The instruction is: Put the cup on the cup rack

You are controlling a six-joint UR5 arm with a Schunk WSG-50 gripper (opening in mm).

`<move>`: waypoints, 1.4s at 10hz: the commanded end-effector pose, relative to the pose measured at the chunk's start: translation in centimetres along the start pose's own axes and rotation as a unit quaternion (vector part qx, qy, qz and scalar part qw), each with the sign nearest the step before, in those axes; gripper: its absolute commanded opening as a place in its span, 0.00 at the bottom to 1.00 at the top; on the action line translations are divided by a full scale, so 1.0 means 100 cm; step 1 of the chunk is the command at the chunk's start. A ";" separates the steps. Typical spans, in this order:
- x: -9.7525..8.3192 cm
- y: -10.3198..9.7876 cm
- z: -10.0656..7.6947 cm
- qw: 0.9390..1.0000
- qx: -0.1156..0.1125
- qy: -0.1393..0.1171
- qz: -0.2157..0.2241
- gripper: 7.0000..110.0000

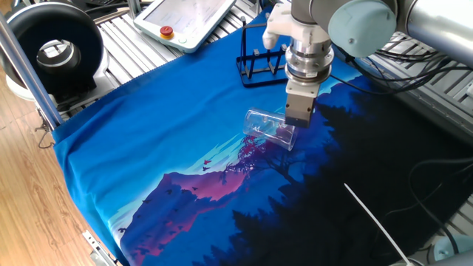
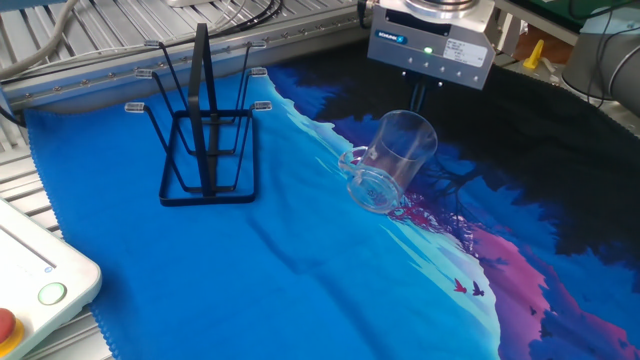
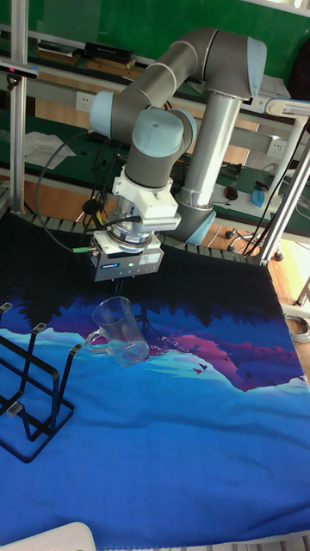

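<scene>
Currently the cup (image 2: 391,161) lies tilted on its side on the blue cloth (image 2: 250,270) covering the worktop, nothing visible inside it, handle toward the cup rack (image 2: 205,130). Rack stands apart from it, pegs bare. Gripper (image 2: 420,98) sits at the cup's rim; can't tell whether its fingers are apart or clamped.

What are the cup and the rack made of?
The cup looks like clear glass: the cloth's picture shows through it, and its rim glints. The rack looks like thin black metal wire with a dull finish; the coating cannot be told.
</scene>
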State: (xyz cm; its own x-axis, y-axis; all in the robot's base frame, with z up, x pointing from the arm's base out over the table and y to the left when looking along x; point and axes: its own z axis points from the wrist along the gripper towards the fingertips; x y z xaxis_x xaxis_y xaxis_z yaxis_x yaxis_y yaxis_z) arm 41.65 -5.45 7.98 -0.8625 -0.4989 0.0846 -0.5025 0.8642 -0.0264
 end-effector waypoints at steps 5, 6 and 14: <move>-0.006 0.003 0.004 1.000 -0.011 -0.017 -0.004 0.00; -0.003 0.003 0.005 1.000 -0.011 -0.013 -0.004 0.00; 0.000 0.001 0.006 1.000 -0.008 -0.002 -0.006 0.00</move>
State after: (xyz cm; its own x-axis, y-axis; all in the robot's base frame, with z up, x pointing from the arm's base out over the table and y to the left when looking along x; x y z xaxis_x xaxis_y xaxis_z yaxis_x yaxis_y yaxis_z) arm 41.51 -5.53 7.23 -0.8538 -0.5137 0.0845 -0.5165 0.8562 -0.0137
